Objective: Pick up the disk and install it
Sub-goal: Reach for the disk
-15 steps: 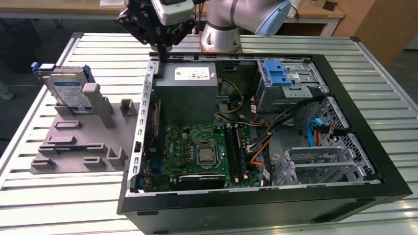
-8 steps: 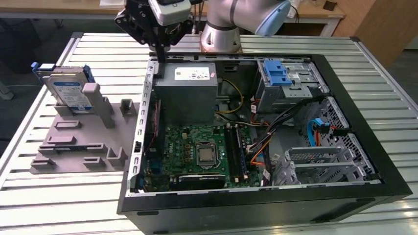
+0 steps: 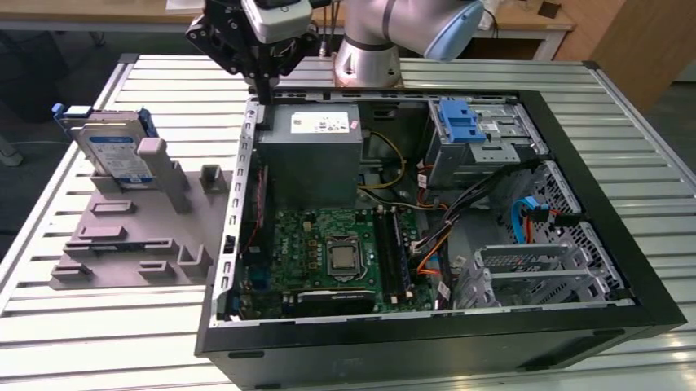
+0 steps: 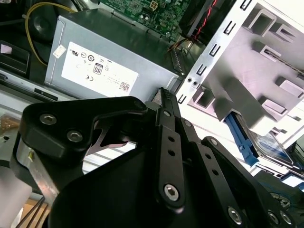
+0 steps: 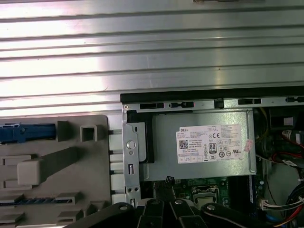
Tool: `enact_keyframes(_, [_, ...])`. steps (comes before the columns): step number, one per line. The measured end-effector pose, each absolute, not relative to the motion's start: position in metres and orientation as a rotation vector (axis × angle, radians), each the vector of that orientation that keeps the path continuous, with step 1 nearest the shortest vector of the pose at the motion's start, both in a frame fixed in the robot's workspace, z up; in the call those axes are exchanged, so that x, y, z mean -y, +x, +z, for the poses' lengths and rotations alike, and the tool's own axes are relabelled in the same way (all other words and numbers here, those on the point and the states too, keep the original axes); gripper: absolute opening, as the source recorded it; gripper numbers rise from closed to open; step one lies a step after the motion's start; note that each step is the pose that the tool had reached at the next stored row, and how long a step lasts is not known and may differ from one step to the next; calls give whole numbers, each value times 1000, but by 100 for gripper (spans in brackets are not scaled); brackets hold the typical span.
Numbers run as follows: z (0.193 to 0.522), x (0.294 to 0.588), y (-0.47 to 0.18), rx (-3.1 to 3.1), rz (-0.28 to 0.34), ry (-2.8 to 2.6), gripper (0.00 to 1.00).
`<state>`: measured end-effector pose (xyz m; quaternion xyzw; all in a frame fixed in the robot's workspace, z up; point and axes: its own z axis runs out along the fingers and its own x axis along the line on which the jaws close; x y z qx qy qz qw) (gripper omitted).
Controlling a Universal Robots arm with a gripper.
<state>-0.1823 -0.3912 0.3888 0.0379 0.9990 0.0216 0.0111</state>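
One disk (image 3: pixel 114 155) stands upright, well apart from one gripper (image 3: pixel 264 92).

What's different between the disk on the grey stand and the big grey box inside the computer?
The disk stands upright outside the case; the box sits inside it. The disk is slimmer and smaller than the box. The disk has a blue frame; the box has none. Both carry labels.
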Motion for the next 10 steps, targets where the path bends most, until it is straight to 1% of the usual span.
enact_keyframes(10, [388, 391, -188, -3117, 67, 118, 11])
